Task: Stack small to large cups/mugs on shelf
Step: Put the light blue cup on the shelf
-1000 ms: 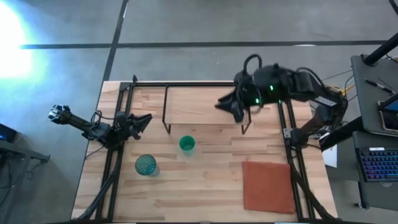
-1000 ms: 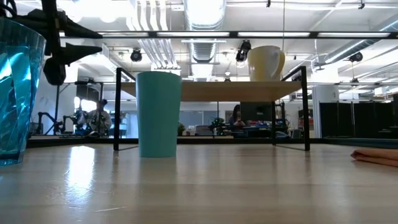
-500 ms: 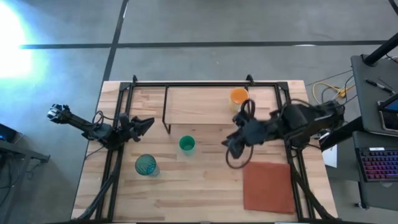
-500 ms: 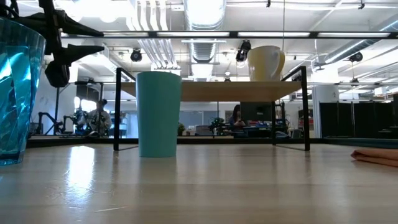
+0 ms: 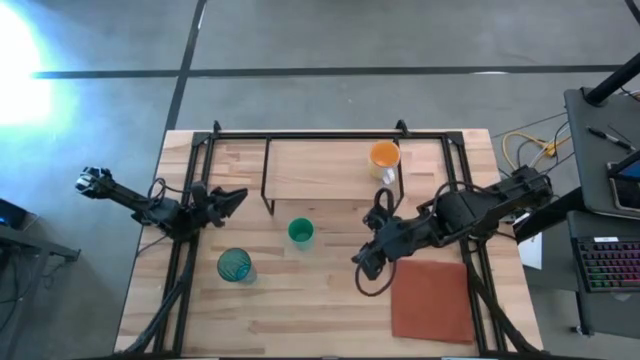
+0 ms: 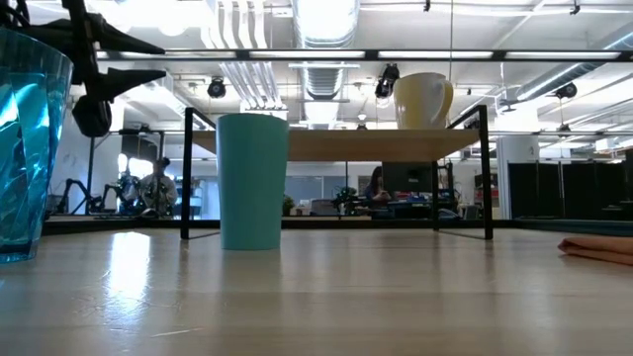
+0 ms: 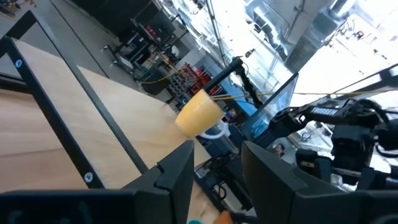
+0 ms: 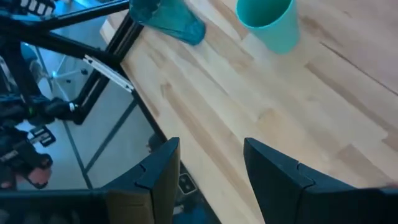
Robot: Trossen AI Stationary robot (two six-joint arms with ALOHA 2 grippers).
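Observation:
The small orange mug (image 5: 384, 154) with a white handle stands upright on the light-wood shelf (image 5: 320, 172), near the shelf's right end; it also shows in the low view (image 6: 423, 100) and the left wrist view (image 7: 199, 114). The green cup (image 5: 300, 232) stands on the table in front of the shelf (image 6: 252, 180). The ribbed teal tumbler (image 5: 234, 265) stands nearer and to the left (image 6: 25, 148). My right gripper (image 5: 362, 264) is open and empty, in front of the shelf and right of the green cup (image 8: 268, 22). My left gripper (image 5: 232, 195) is open and empty at the shelf's left end.
A flat reddish-brown mat (image 5: 430, 298) lies at the table's near right, just beside my right gripper. Black frame rails run along the table's left, right and far edges. Bare wood lies between the cups and the near edge.
My right gripper has drawn back from over the shelf's right end toward the table's near edge and a little to the left, uncovering the orange mug. The mug stays upright on the shelf.

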